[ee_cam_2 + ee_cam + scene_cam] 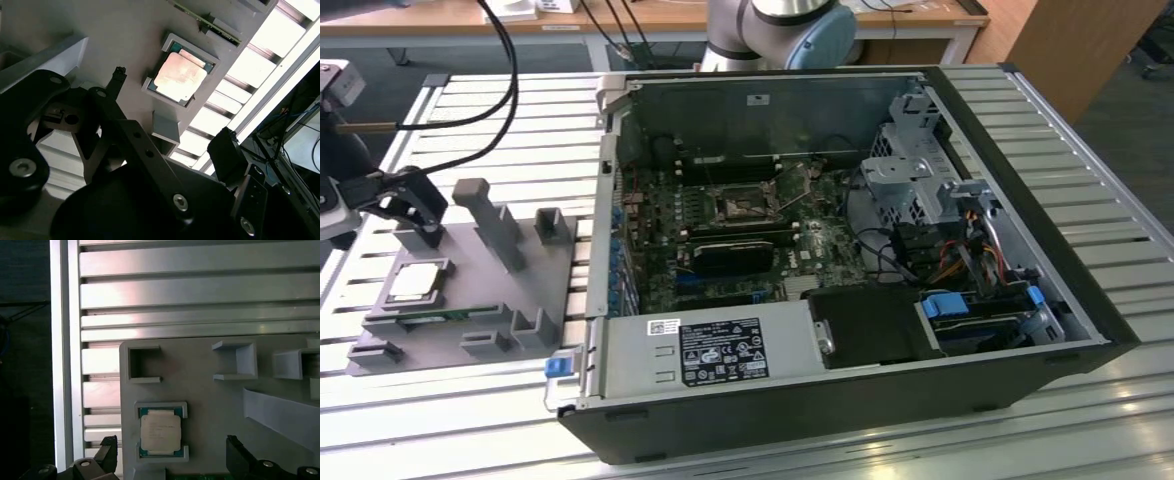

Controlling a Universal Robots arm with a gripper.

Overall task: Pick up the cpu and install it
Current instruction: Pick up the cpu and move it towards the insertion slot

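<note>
Fingers [109,449] are spread wide and empty as I hover over the cpu [160,432]. It lies flat in its framed pocket near the grey fixture plate's [210,410] edge, apart from the open computer case [761,110].

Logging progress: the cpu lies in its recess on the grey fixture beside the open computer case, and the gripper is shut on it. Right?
Not quite: the gripper is open, not shut on the cpu; the first wrist view shows its fingers apart and clear of it. The cpu does lie in its recess on the grey fixture beside the open computer case.
</note>
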